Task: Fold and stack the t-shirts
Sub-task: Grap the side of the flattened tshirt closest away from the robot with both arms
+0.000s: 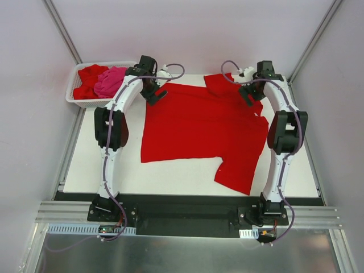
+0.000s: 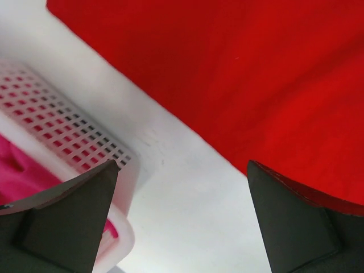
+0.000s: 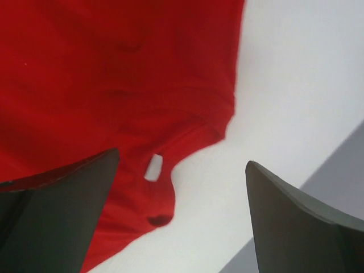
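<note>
1. The left gripper (image 1: 153, 94) hangs with its jaws spread wide and nothing between them, over the 10 o'clock corner of the spread shirt. The right gripper (image 1: 251, 94) is likewise released and empty, over that shirt's 1 o'clock part. Neither gripper's fingertips touch the cloth.
2. The flat white table top (image 1: 170, 176) carries everything.
3. A large bright red cloth t-shirt (image 1: 199, 128) lies spread flat at the middle of the table, with one sleeve reaching toward 5 o'clock and a bunched part at 1 o'clock.
4. A white plastic lattice basket (image 1: 71, 94) sits at the table's 10 o'clock corner, near the left gripper. In the left wrist view, a strip of bare table separates its wall (image 2: 74, 131) from the shirt's edge (image 2: 256, 74).
5. Inside the basket, a crumpled red t-shirt (image 1: 88, 79) lies on the 9 o'clock side. A crumpled hot pink t-shirt (image 1: 111, 81) lies on the 3 o'clock side, touching it.
6. In the right wrist view, the spread shirt's ribbed red collar (image 3: 193, 139) shows a small white label (image 3: 153, 168).
</note>
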